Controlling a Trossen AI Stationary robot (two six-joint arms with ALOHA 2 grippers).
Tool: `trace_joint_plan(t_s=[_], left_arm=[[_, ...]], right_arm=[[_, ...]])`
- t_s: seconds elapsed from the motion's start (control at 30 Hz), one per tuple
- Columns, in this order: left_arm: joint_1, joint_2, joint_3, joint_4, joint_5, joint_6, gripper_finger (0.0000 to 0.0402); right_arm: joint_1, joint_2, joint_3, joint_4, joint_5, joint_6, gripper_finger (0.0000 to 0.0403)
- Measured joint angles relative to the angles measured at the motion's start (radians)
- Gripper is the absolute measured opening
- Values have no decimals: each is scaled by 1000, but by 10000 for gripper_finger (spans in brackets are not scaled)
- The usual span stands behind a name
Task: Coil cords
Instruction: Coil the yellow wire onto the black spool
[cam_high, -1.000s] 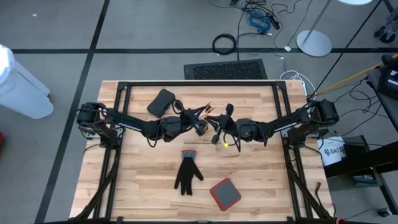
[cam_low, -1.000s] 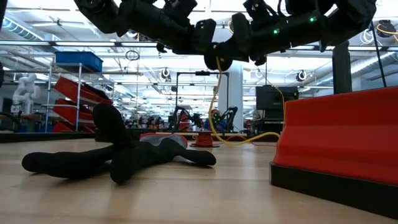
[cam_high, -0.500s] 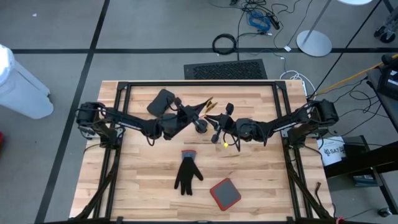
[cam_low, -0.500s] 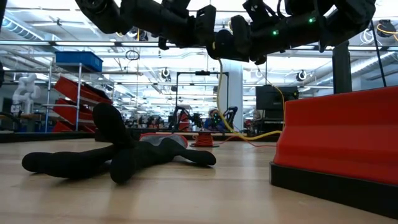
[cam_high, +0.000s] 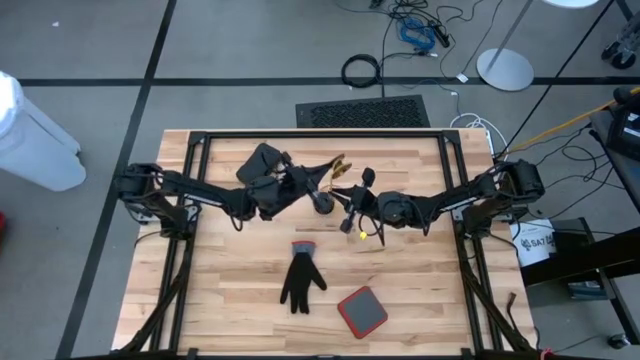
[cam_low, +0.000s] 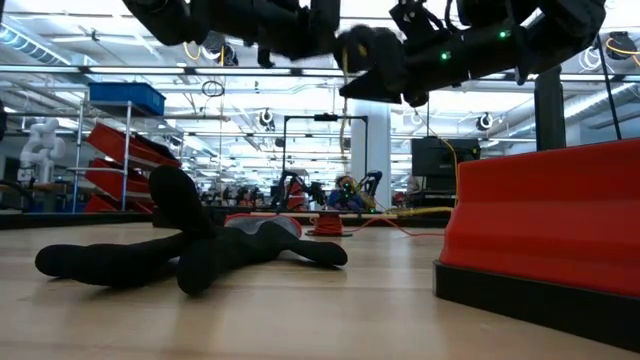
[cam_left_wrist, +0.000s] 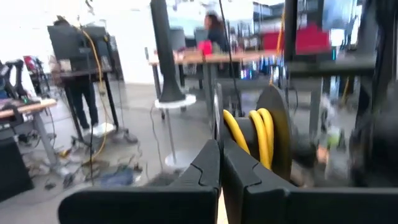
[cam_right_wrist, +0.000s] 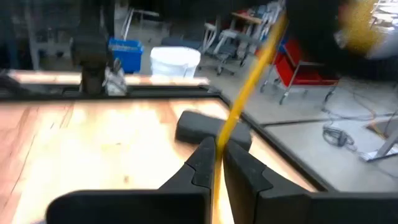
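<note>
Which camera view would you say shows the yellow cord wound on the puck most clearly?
The left wrist view: the yellow cord loops around the black puck just past the left gripper. The high view shows only specks, the low view a hanging strand, the right wrist view one blurred strand.

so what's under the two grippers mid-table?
A spool of red cord on the table. Left gripper and right gripper are up in the air with the yellow cord between them. In the high view, the arms cover the patch directly beneath.
</note>
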Motion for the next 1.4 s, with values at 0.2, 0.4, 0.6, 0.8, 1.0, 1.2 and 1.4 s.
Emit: trace_joint_plan(t_s=[0.2,0.4,0.6,0.8,1.0,1.2,1.4], left_arm=[[-11,-59,1,-10,39,-3,0],[-27,-75,1,-20,49,1,0],[-27,-74,1,-36,57,1,0],[-27,-74,1,-35,75,0,0],[-27,-74,1,-35,91,-8,0],[-28,-73,0,-46,104,-25,0],[-29,-73,0,-62,106,-26,0]], right_arm=[[0,1,-1,8,-24,0,20],[-1,1,-1,18,-70,1,20],[10,1,-1,-5,-199,4,20],[27,26,-1,36,-205,3,40],[18,113,0,106,-201,38,103],[-11,202,0,207,-193,88,139],[-17,237,0,241,-143,101,141]])
